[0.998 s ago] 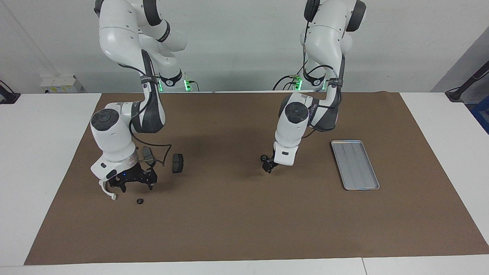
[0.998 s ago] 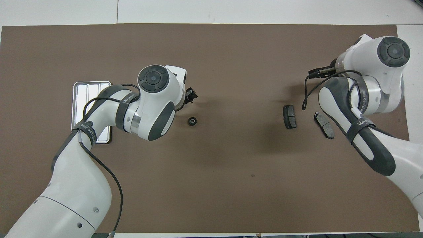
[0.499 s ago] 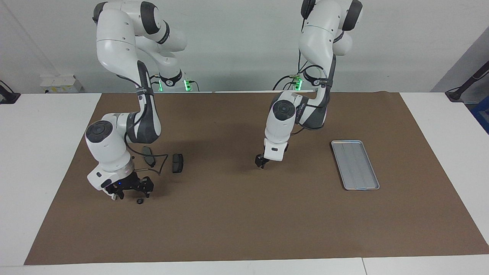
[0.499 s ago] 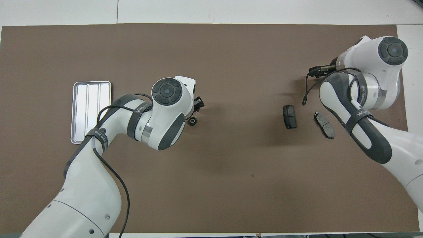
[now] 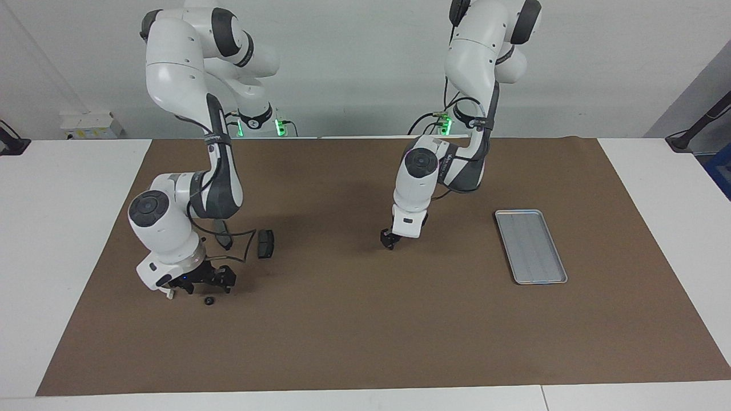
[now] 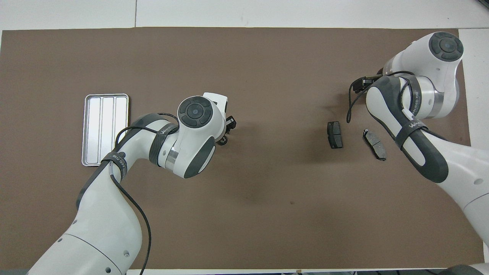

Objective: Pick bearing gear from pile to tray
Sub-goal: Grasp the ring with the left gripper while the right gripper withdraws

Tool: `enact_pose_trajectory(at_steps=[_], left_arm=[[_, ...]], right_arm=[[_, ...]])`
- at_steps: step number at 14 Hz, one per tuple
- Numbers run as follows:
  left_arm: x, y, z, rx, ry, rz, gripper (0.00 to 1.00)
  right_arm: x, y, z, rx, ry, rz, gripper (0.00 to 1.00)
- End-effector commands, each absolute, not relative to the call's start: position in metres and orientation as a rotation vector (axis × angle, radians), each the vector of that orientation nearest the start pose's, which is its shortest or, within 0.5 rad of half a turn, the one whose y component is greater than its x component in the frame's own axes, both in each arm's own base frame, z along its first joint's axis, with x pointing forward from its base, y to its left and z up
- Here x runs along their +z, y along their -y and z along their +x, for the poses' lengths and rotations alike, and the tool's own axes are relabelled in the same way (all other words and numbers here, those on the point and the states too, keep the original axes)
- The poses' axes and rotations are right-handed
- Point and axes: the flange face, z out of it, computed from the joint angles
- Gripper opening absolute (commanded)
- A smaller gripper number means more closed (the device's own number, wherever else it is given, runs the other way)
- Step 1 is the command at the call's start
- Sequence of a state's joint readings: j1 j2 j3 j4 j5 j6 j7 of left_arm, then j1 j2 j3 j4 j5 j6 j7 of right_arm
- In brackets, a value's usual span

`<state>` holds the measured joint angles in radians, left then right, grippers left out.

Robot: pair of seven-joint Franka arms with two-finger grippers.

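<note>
A small black round bearing gear (image 6: 223, 140) lies mid-mat, half covered by my left arm's wrist. My left gripper (image 5: 389, 242) is down at the mat right on that spot, and the facing view hides the gear. The silver ridged tray (image 5: 531, 246) (image 6: 105, 130) lies bare toward the left arm's end. The pile is at the right arm's end: two dark pad plates (image 5: 265, 244) (image 6: 374, 144), a white half-ring (image 5: 168, 293) and another black round piece (image 5: 209, 300). My right gripper (image 5: 200, 283) hangs open low over the half-ring, beside the black piece.
A brown mat (image 5: 365, 342) covers the white table. A black cable loops from the right arm's wrist beside the pad plates. Both arms' bases stand at the robots' edge.
My left arm swung away from the tray toward mid-mat and came down onto the black gear. The right gripper sank lower over the half-ring and round piece.
</note>
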<state>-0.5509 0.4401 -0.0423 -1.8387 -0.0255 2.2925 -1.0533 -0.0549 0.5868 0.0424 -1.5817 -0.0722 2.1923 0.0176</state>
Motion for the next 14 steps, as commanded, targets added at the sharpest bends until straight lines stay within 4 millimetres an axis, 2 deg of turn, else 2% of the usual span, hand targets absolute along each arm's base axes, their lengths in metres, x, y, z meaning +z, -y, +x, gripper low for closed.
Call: enact_pose_trajectory(at_steps=[1, 3, 6, 9, 10, 12, 13, 14], left_arm=[[0.297, 0.363, 0.519, 0.018, 0.771, -3.092, 0.67], [0.298, 0.364, 0.519, 0.015, 0.786, -3.09, 0.66], [0.298, 0.365, 0.519, 0.013, 0.793, -3.09, 0.66], [0.297, 0.367, 0.516, 0.017, 0.788, -3.089, 0.53], [0.297, 0.368, 0.516, 0.019, 0.785, -3.088, 0.42], [0.298, 0.365, 0.518, 0.021, 0.789, -3.084, 0.1], [0.299, 0.363, 0.521, 0.024, 0.797, -3.08, 0.0], [0.299, 0.358, 0.521, 0.053, 0.797, -3.057, 0.0]], right_arm=[[0.289, 0.015, 0.711, -0.01, 0.019, -3.204, 1.0], [0.282, 0.017, 0.715, 0.0, 0.024, -3.209, 1.0], [0.285, 0.018, 0.725, -0.001, 0.029, -3.221, 1.0], [0.285, 0.019, 0.725, -0.001, 0.025, -3.22, 0.98], [0.284, 0.019, 0.725, -0.001, 0.019, -3.213, 0.96], [0.285, 0.018, 0.725, -0.008, 0.015, -3.209, 0.92], [0.286, 0.018, 0.726, -0.015, 0.012, -3.206, 0.88], [0.286, 0.021, 0.726, -0.02, 0.01, -3.209, 0.84]])
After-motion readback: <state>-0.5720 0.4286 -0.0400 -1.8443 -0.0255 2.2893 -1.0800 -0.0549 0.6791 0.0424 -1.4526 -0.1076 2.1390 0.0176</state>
